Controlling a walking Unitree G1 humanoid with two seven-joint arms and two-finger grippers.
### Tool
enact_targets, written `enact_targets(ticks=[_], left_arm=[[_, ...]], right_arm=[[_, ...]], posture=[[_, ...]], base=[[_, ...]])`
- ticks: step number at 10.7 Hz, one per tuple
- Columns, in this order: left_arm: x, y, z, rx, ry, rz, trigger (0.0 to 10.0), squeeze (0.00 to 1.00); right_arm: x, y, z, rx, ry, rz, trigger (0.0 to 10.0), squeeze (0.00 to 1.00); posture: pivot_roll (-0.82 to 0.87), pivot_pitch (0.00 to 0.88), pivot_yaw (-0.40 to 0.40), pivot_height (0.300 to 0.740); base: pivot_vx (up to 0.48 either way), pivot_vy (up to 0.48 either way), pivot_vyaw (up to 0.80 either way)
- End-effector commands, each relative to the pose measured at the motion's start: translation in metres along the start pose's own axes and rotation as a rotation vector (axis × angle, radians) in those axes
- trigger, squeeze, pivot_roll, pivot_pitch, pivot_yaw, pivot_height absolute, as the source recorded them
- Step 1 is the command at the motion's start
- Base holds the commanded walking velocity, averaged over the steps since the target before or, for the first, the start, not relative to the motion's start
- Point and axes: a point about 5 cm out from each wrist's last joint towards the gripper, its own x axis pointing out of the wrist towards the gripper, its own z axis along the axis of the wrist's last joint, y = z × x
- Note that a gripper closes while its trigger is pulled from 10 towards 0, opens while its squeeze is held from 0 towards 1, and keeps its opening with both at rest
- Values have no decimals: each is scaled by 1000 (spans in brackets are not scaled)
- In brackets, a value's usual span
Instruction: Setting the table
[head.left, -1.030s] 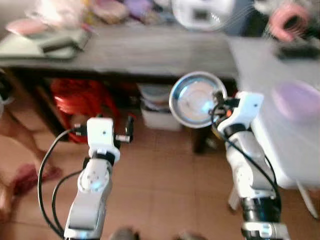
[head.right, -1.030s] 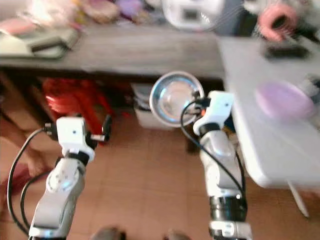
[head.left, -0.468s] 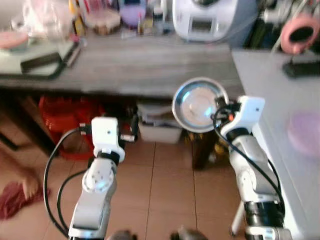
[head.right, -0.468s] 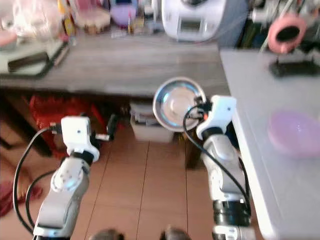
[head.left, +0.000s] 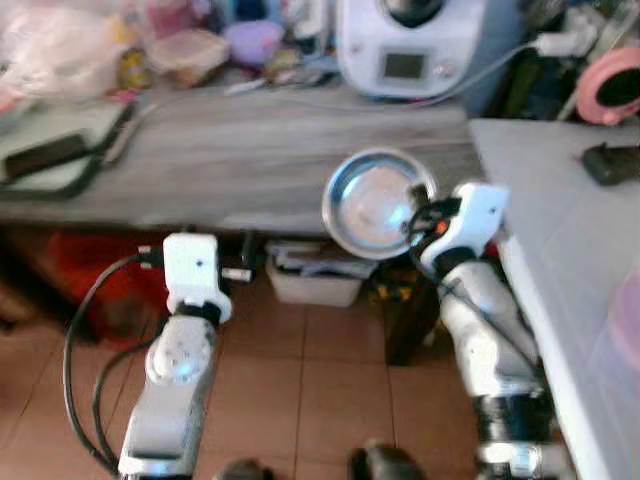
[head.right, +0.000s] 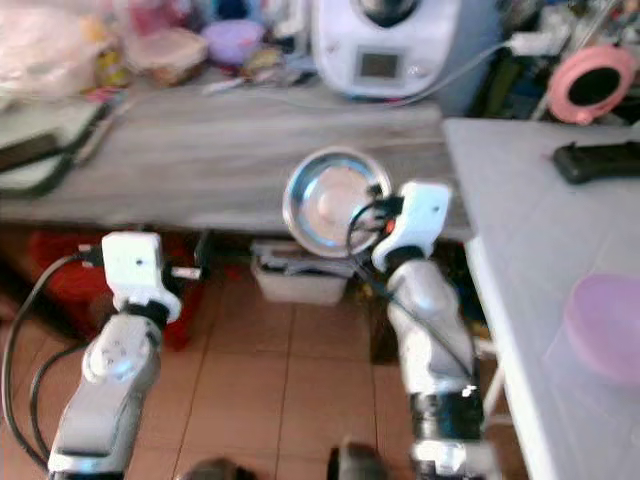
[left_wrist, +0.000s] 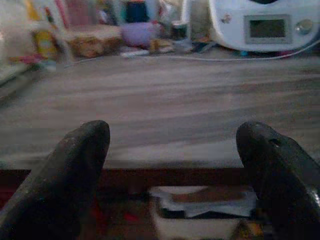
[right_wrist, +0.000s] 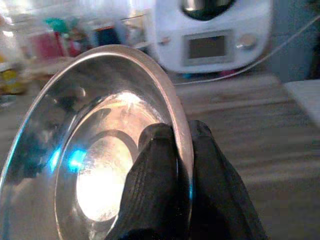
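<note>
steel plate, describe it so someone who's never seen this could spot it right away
Find the long wooden counter with the white appliance at the back. At its front edge, the right gripper pinches the rim of the steel plate. It is the sole shiny round metal dish, held tilted in the air.

**Polished metal against matt wood and rubber**

The steel plate (right_wrist: 95, 165) is bright, mirror-glossy metal with blurred highlights across its dished face. The right gripper (right_wrist: 182, 150), pinching the plate's rim, has matt black, rubbery-looking fingers (right_wrist: 155, 185); the left gripper (left_wrist: 175, 165) looks the same. The worktop (head.left: 250, 160) shows grey, streaked wood grain with a dull finish. A white appliance (head.left: 410, 45) at its back edge is smooth, glossy plastic. The floor (head.left: 330, 380) is smooth terracotta-coloured tile.
</note>
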Motion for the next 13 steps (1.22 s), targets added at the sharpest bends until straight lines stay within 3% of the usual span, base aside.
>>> enact_targets(ticks=[1,3,5,8,12,13], left_arm=[[-2,-1,3,29,-8,-15,10000,0],[-1,1,4,30,-17,-1,10000,0],[0,12,9,52,-28,59,10000,0],[-9,22,8,66,-10,113,10000,0],[-16,13,5,51,23,66,10000,0],[-17,14,5,54,29,64,10000,0]], right_arm=[[6,-3,5,11,-6,-35,10000,0],[8,-4,-9,86,81,-60,10000,0],[9,6,-16,174,129,-3,10000,0],[16,6,-20,265,175,-63,10000,0],[45,21,-24,321,276,-58,10000,0],[50,24,-25,292,295,-65,10000,0]], posture=[[48,83,11,740],[51,87,11,740],[59,122,16,740],[74,171,15,740],[89,191,26,740],[96,192,27,740]], base=[[461,0,0],[356,0,0],[0,0,0],[0,0,0],[0,0,0],[0,0,0]])
